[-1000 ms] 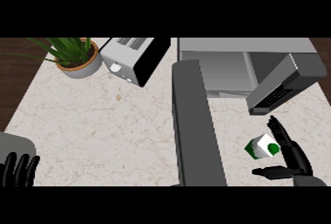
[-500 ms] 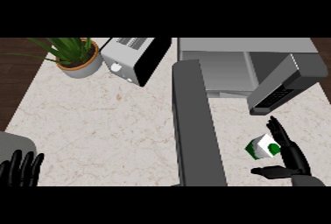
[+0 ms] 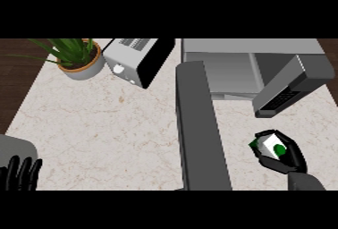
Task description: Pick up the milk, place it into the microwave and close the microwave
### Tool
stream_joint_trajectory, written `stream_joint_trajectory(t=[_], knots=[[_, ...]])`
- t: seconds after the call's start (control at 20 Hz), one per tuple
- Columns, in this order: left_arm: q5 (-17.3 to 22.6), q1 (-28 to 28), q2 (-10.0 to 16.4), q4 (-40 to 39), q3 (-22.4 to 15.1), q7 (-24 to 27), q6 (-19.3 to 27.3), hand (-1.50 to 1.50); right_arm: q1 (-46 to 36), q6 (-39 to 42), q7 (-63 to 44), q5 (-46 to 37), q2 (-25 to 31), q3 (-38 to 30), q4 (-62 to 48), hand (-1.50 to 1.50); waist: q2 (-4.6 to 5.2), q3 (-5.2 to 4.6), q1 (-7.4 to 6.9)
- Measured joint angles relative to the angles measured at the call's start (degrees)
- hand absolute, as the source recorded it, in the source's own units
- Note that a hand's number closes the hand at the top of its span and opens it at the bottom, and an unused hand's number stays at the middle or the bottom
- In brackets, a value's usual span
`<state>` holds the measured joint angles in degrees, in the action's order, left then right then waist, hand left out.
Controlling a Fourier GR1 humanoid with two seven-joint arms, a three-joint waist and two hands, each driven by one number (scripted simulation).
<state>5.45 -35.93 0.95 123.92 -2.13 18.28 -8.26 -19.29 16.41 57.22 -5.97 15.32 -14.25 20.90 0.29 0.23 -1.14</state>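
Clasping one milk carton point(image 3: 271, 147), right hand point(image 3: 296, 159) sits near one microwave point(image 3: 224, 67).

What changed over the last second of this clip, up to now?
The right hand closed its fingers and thumb round the milk; before, it was open beside it. The milk sits at about the same spot on the counter, not visibly lifted. Unchanged: the left hand resting open at the lower left edge, the open microwave door, the toaster and the plant.
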Motion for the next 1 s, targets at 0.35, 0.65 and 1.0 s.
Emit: stream_joint_trajectory(t=[0.35,0.65,1.0], knots=[[-0.6,-0.1,0.0,-1.1,0.3,1.0,-0.1,-1.5,-0.7,2.5,-1.9,3.9,-1.0,-0.7,1.0,1.5,-0.05,-0.05,0.09],[0.5,-1.9,0.3,-0.5,1.0,2.3,-1.5,-1.5,-4.5,1.6,-3.2,7.8,-2.8,-3.2,0.6,1.5,-0.09,-0.1,-0.06],[1.8,-2.5,0.4,-0.6,2.7,2.5,-2.2,-1.5,-4.0,2.4,-5.8,8.0,-5.4,0.2,7.0,1.5,-0.43,-0.22,0.77]])
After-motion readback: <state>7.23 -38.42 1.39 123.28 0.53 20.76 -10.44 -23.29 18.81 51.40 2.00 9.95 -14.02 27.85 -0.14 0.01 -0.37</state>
